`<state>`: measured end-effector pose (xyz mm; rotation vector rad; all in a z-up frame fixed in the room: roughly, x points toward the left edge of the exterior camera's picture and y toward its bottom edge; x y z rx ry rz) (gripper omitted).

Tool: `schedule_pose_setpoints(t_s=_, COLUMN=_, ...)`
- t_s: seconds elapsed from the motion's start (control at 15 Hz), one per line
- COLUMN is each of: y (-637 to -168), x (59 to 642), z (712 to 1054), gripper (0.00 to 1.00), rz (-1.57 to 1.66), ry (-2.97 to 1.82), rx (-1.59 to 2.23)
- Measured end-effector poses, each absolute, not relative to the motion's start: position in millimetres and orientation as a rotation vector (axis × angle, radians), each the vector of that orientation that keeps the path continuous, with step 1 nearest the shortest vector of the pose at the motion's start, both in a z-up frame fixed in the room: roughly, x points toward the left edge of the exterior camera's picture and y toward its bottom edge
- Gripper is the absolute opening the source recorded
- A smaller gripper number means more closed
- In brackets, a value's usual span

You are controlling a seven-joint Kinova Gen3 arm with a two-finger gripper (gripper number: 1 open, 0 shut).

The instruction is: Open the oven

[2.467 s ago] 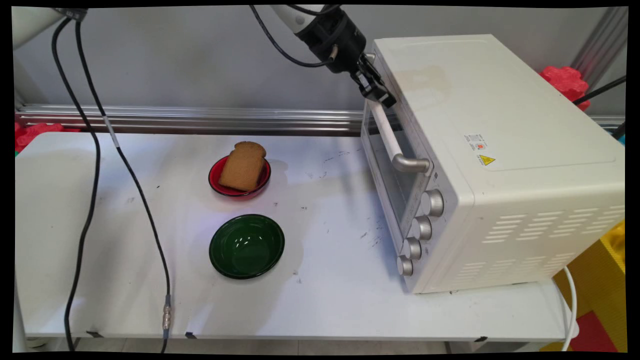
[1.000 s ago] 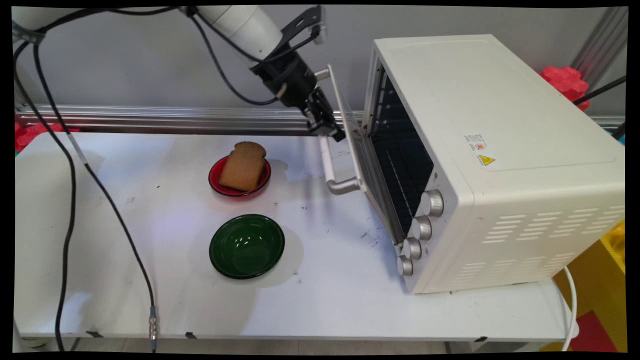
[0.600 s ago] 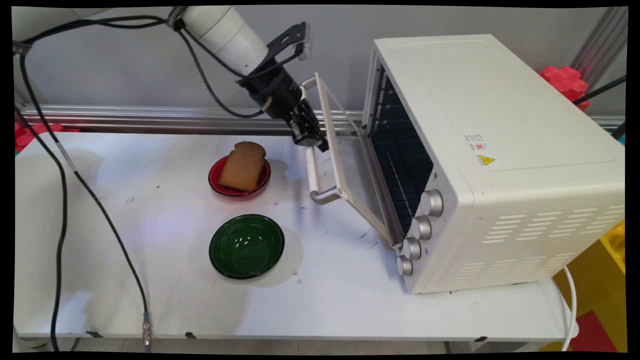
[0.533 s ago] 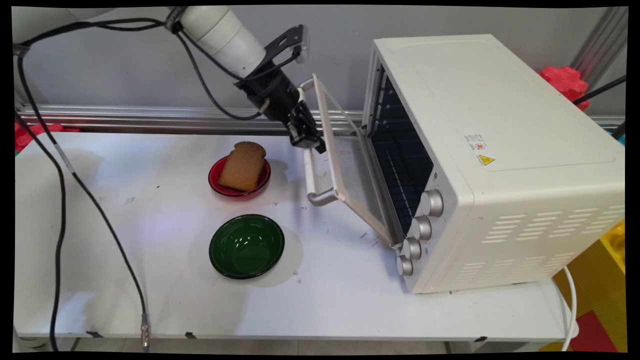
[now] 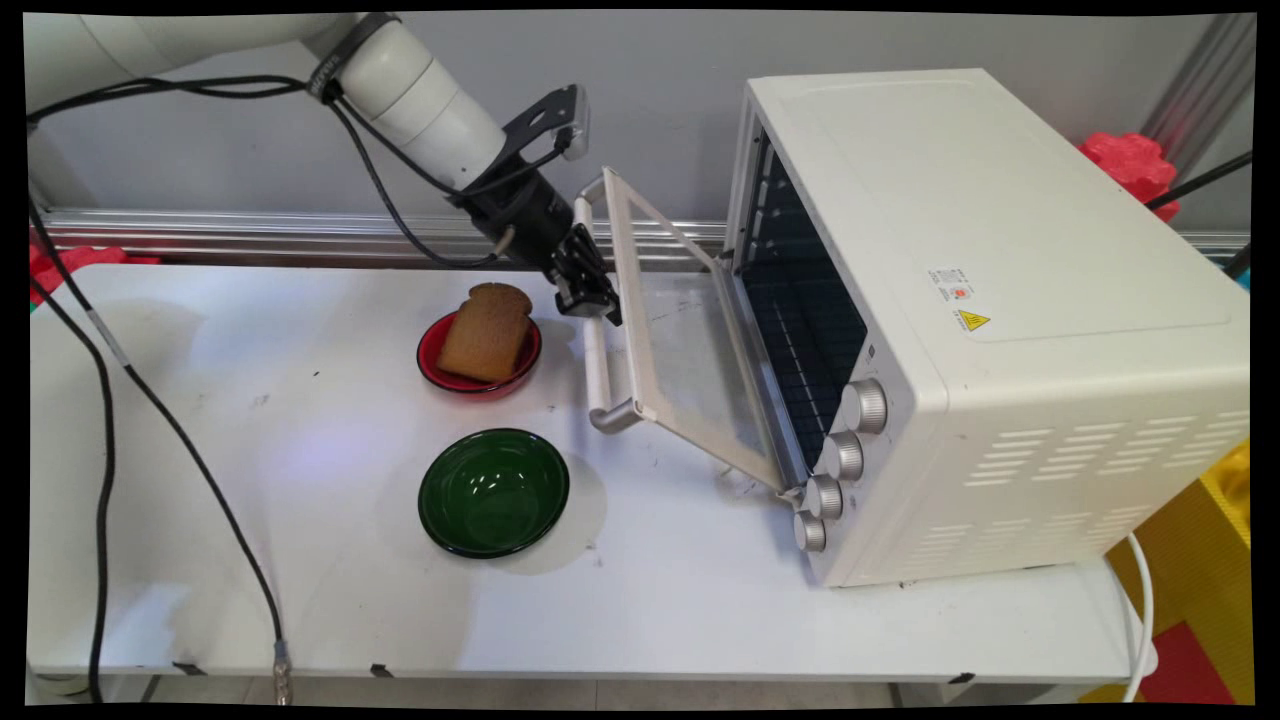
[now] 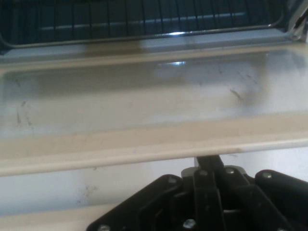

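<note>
A white toaster oven (image 5: 1000,300) stands on the right of the table with its glass door (image 5: 690,370) hanging far open, tilted down toward the table. My gripper (image 5: 592,303) is shut and hooked behind the door's white handle bar (image 5: 597,375), near its upper half. In the hand view the door's glass (image 6: 144,96) and cream frame stretch across, with the dark oven rack (image 6: 120,14) beyond. My gripper (image 6: 209,166) rises from the bottom edge against the door's rim.
Just left of the handle, a slice of brown bread (image 5: 487,330) leans in a red bowl (image 5: 440,372). An empty green bowl (image 5: 493,491) sits nearer the front. Several silver knobs (image 5: 845,455) line the oven's front. Black cables hang at the left.
The oven door went from closed to wide open. My gripper, hooked behind the handle, swung down and to the left with it, ending close to the red bowl.
</note>
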<state>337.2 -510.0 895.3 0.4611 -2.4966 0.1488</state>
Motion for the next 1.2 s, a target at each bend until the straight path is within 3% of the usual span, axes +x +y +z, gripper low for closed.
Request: schedule_pose_setpoints(t_s=1.2, y=-499, x=367, z=845, gripper=0.00, rz=0.172, ry=-2.464, rx=0.437)
